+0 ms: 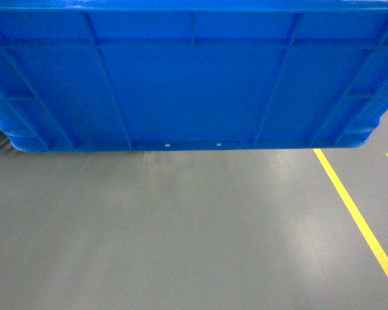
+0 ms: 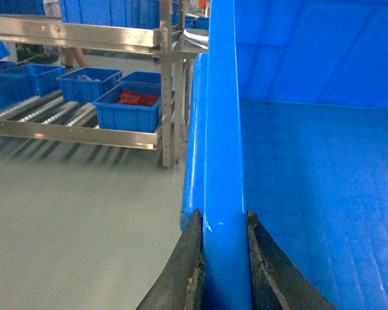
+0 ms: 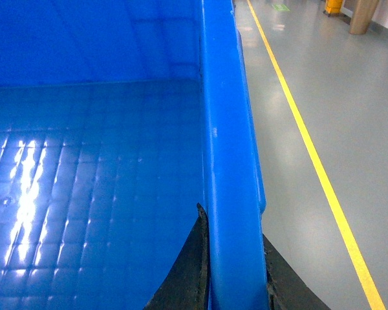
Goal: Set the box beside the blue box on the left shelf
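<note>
Two grips carry the box [image 1: 187, 77] well above the grey floor [image 1: 181, 232], so the pickup is done and the placing is all still ahead. My left gripper [image 2: 225, 258] is clamped on the left rim of the crate, one dark finger outside the wall and one inside, pressed against the plastic with no gap showing. My right gripper [image 3: 236, 265] is closed the same way over the right rim. In the head view the ribbed side of the crate fills the top half, and a yellow line [image 1: 359, 219] runs along the floor on my right. The left shelf [image 2: 77, 132], a steel rack with roller lanes, shows only in my left wrist view, off to my left and well apart from the crate. Small blue bins sit on it, one holding red parts [image 2: 136, 100]. I judge that I have yet to approach the rack, line up beside the blue box there, lower the crate and release
</note>
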Robot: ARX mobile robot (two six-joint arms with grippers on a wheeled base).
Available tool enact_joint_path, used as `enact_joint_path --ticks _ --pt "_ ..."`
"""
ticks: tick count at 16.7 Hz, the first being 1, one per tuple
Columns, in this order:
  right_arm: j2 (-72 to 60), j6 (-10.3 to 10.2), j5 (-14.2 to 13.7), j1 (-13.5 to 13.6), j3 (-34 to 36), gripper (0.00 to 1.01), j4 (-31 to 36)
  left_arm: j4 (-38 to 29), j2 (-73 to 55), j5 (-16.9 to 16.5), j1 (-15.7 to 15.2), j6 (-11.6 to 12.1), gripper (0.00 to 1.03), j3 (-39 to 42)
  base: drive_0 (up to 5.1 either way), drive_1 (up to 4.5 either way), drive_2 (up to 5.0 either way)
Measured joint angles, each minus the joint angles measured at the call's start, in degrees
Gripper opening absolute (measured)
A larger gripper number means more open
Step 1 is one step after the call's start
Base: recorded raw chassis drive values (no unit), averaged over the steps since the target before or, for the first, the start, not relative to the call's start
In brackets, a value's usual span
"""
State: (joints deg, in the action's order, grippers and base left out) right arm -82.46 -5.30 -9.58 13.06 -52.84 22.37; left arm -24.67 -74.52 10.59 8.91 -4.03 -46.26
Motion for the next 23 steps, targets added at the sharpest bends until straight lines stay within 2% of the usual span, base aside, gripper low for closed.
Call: enact_joint_path --ticks 23 --pt "0.0 0.0 0.1 0.0 0.0 0.1 -0.4 0.3 0.0 0.1 0.0 0.0 0.09 0.0 0.0 4.02 -4.1"
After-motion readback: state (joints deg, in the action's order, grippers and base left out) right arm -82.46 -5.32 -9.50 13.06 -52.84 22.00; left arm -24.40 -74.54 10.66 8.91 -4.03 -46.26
